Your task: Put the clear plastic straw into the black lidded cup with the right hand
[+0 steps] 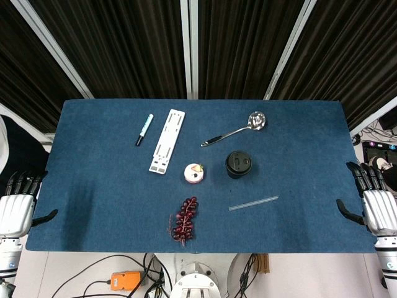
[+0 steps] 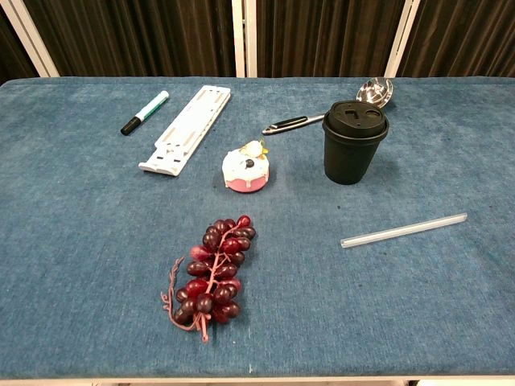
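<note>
Right now nothing is being held: the right hand [image 1: 378, 208] is hanging off the tabletop's [image 1: 93, 186] three o'clock edge with its fingers apart and empty, and the left hand [image 1: 17, 208] is mirroring it at nine o'clock, also spread and holding nothing. Both seem to be parked clear of the cloth, presumably so the reach can begin unobstructed.

The clear plastic straw [image 2: 403, 230] is lying flat on the blue cloth, just toward five o'clock from the black lidded cup [image 2: 354, 141] and apart from it. Its long axis is running roughly from eight o'clock to two o'clock, so the far end is pointing toward the right hand's side (a convenient lie for that hand, I judge). The cup is standing upright with its lid on, openings facing up, which is why the straw will likely need tipping to vertical before entering.

A bunch of grapes [image 2: 213, 273] is sitting between eight and nine o'clock of the straw, well apart.
</note>
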Tool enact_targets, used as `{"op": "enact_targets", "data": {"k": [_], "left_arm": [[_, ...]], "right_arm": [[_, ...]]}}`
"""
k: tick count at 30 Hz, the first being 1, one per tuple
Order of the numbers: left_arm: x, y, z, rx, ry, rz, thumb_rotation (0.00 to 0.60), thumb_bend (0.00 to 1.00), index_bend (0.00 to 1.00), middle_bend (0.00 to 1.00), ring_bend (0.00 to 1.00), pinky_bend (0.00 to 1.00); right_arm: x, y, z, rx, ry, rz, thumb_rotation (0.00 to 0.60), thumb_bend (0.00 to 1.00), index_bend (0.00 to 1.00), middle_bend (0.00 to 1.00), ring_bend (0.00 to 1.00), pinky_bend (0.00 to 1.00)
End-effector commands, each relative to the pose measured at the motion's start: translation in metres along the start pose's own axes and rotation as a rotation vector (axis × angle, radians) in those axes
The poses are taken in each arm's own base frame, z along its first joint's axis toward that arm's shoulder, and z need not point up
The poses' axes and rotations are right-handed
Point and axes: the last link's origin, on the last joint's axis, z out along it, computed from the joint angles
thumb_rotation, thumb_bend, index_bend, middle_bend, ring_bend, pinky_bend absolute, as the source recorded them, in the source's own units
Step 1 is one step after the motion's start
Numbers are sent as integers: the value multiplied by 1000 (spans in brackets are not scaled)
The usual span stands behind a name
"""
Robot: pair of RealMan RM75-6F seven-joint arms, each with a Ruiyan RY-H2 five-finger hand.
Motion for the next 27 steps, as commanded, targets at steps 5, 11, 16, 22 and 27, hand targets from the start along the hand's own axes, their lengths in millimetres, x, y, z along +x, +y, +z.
{"op": "enact_targets", "data": {"k": [5,11,16,22,27], "left_arm": [[0,2,2,-3,-3,5,600,36,131,143,69,12],[0,7,2,-7,-2,-3,600,36,131,143,69,12],[1,8,2,-15,0,3,600,36,131,143,69,12],[0,6,2,-5,0,2,600,36,131,143,69,12],[-1,4,1,1,0,-1,600,36,131,143,69,11]], "right_arm": [[-13,-13,1,84,-61,-69,600,392,41,132,0,78],[-56,-44,13,258,-246,-176,600,301,188,132,3,170],[-88,-67,31,345,-286,-299,600,404,351,171,65,259],[-116,-94,46,419,-281,-426,600,422,434,194,88,283],[-138,-112,53,478,-269,-519,600,448,479,209,101,293]]}}
